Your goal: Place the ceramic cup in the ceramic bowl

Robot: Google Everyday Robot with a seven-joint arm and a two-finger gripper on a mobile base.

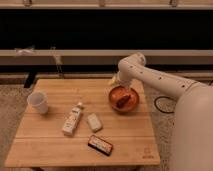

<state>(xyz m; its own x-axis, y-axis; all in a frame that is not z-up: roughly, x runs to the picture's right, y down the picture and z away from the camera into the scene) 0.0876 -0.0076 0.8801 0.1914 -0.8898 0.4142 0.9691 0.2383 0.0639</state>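
Note:
The white ceramic cup [38,102] stands upright near the left edge of the wooden table [127,137]. The orange-brown ceramic bowl [114,98] sits at the table's back right, far from the cup. My white arm comes in from the right, bends at the elbow and reaches down over the bowl. The gripper [123,98] hangs above the bowl, open, with nothing in it. A dark brown item lies in the bowl.
A white bottle with a label [72,120] lies in the middle of the table, with a small pale packet [94,122] beside it. A dark snack bar [100,145] lies nearer the front edge. A black cable [160,105] loops on the floor to the right.

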